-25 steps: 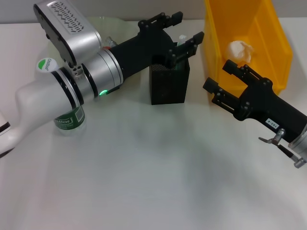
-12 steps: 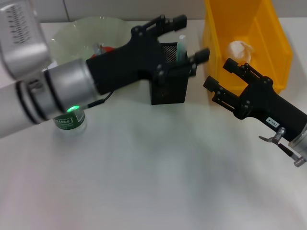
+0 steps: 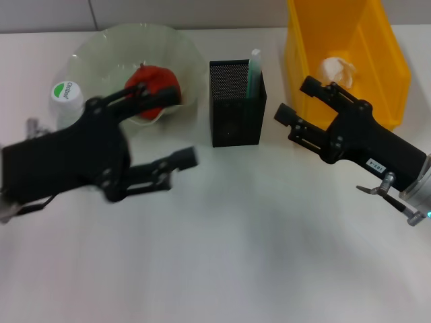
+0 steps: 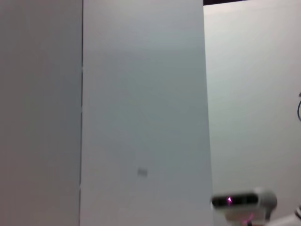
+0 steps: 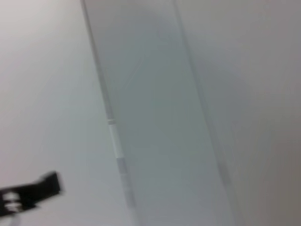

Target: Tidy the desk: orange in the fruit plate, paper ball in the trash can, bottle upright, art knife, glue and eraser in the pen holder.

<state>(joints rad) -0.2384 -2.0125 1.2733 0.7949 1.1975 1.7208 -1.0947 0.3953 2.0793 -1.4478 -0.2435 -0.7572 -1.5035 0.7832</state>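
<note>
In the head view the orange [image 3: 153, 84] lies in the pale green fruit plate [image 3: 101, 47] at the back left. The bottle [image 3: 65, 92] stands upright to the plate's left, mostly hidden behind my left arm. The black mesh pen holder [image 3: 236, 118] stands in the middle with a pale green stick [image 3: 254, 67] rising from it. The paper ball [image 3: 337, 69] lies inside the yellow trash can [image 3: 380, 60]. My left gripper [image 3: 183, 126] is open and empty, high in front of the plate. My right gripper [image 3: 293, 99] is open and empty between pen holder and trash can. The eraser is out of view.
The white desk [image 3: 229, 256] stretches in front of the objects. Both wrist views show mostly pale wall panels, with a small grey device with a pink light [image 4: 242, 202] in the left wrist view.
My left arm has drawn back from above the pen holder to the front left, uncovering the plate and orange. My right gripper has shifted slightly toward the pen holder.
</note>
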